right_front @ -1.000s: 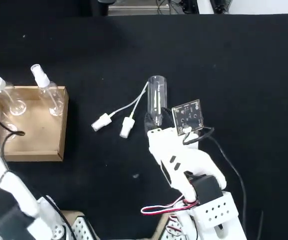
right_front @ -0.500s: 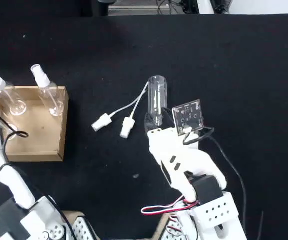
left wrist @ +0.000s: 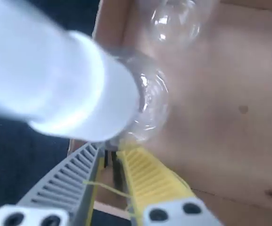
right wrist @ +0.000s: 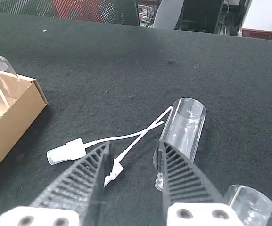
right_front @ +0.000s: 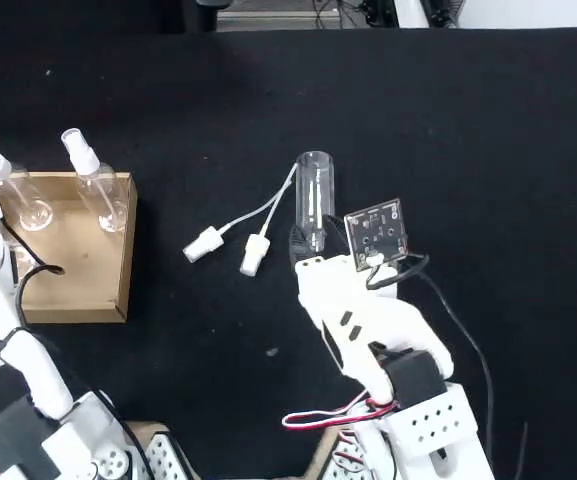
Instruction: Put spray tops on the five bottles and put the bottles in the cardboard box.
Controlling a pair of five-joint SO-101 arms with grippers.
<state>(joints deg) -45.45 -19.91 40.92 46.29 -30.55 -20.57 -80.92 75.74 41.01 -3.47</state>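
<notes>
Two arms stand at the near edge of the table (right_front: 488,120): the right arm (right_front: 368,330) at 6 o'clock, the left arm (right_front: 8,350) at 8 o'clock.

The right gripper (right wrist: 133,147) hangs low near the table's centre. Its jaws are partly open and grip nothing. A second bare bottle (right wrist: 249,207) shows just beside it, closer to the arm. A bare bottle (right_front: 314,195) lies on the black cloth at the gripper's 12 o'clock, with its neck toward the fingertips and its base toward 12.

A loose top (right_front: 255,254) lies just at the gripper's 9 o'clock, and a farther top (right_front: 204,243) lies beyond it in the same direction. Their thin tubes run toward 1 o'clock and end beside the lying bottle near its base.

The box (right_front: 126,250) sits at the table's 9 o'clock. The left gripper (left wrist: 110,153) is over the box's 9 o'clock side, its jaws drawn nearly together with only a slit between them. Its tips are just beside a capped bottle (left wrist: 147,103) standing inside. I cannot tell whether they touch it.

Along the box's 12 o'clock wall stand a left capped bottle (right_front: 18,200) and a right capped bottle (right_front: 103,200), both upright.
</notes>
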